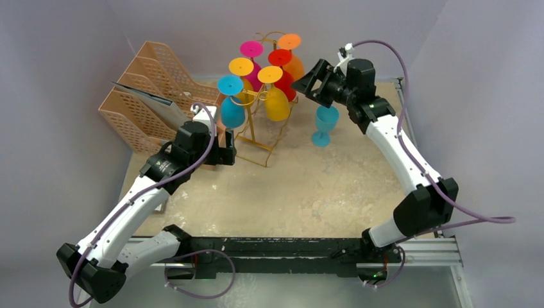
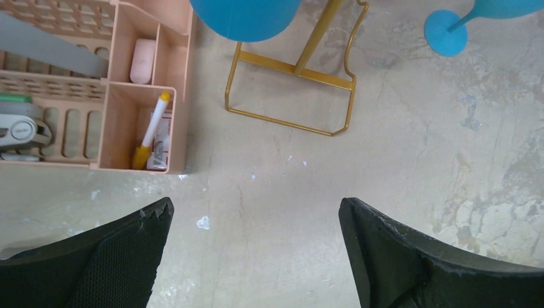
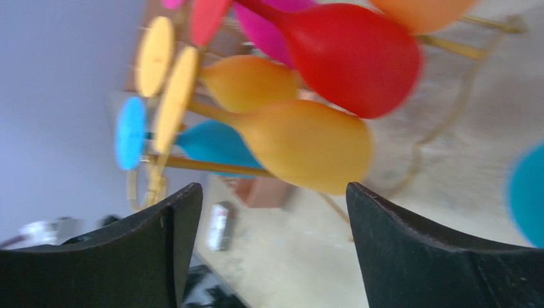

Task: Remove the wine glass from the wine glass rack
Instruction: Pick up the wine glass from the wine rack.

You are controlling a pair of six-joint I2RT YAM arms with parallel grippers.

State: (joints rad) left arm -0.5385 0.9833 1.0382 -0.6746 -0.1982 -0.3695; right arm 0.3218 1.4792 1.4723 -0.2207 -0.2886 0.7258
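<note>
Right hand spread empty; teal wine glass upright just beside it.

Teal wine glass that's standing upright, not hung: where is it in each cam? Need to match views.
Top external: the teal wine glass stands upright, upper centre-right.
Left wrist: top right corner, with only its foot and part of the tilted bowl showing.
Right wrist: a blurred teal bulge cut off by the right edge.
Shared landmark: the hanging blue glass, left of the teal one in all three views.
</note>
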